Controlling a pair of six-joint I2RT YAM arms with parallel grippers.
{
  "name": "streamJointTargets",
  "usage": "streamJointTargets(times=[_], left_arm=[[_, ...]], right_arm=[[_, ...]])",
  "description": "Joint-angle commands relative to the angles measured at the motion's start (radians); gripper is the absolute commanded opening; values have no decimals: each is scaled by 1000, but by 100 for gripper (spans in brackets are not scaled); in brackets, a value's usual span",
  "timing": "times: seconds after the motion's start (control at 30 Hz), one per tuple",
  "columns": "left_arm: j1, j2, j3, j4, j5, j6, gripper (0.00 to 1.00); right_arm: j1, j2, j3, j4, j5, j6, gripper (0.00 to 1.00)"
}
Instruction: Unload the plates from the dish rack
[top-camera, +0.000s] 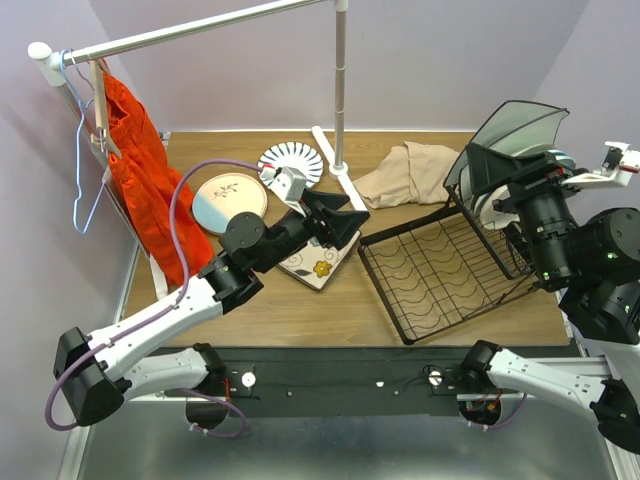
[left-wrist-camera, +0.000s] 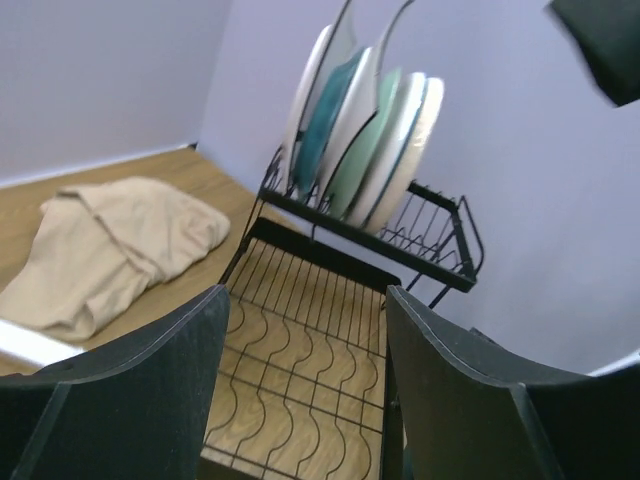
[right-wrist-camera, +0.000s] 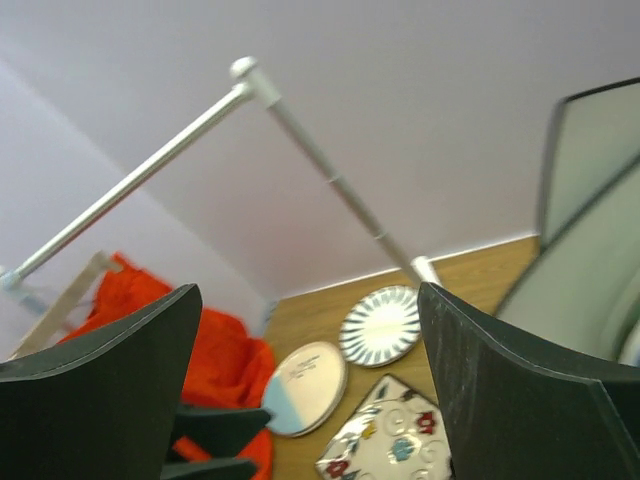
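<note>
Three plates lie on the table: a cream-and-blue round plate (top-camera: 228, 200) (right-wrist-camera: 305, 385), a striped round plate (top-camera: 290, 162) (right-wrist-camera: 380, 325) and a floral square plate (top-camera: 320, 265) (right-wrist-camera: 390, 440). Several more plates (left-wrist-camera: 360, 130) stand upright in the slotted part of the black dish rack (top-camera: 440, 270) (left-wrist-camera: 300, 330). My left gripper (top-camera: 340, 212) (left-wrist-camera: 308, 292) hangs open over the floral plate, facing the rack, with nothing in it. At the rack's upright plates (right-wrist-camera: 590, 250), my right gripper (top-camera: 495, 150) (right-wrist-camera: 310, 290) is open and holds nothing.
A beige cloth (top-camera: 410, 172) (left-wrist-camera: 110, 250) lies behind the rack's tray. A white clothes rail (top-camera: 340, 90) (right-wrist-camera: 320, 170) stands at the back, with an orange garment (top-camera: 140, 170) (right-wrist-camera: 220, 360) hanging at the left. Walls close in at the back and the right.
</note>
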Motion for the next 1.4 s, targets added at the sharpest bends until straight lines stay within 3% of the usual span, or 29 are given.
streamJointTargets(times=[0.0, 0.23, 0.47, 0.73, 0.87, 0.97, 1.37], left_arm=[[-8, -11, 66, 24, 133, 114, 72], [-8, -60, 146, -162, 46, 230, 72], [-10, -87, 154, -267, -19, 305, 72], [-8, -45, 221, -367, -75, 420, 72], [-5, -35, 134, -340, -177, 520, 73], [-7, -32, 150, -386, -209, 500, 72], [-7, -141, 78, -306, -217, 513, 72]], right_arm=[[0, -2, -27, -101, 358, -59, 95], [0, -2, -41, -196, 689, -67, 92], [0, 30, -35, -196, 809, -85, 91], [2, 82, -11, -196, 829, -88, 90], [0, 125, 31, -196, 872, -145, 90], [2, 128, 38, -194, 872, -160, 90], [2, 215, 61, -196, 883, -210, 91]])
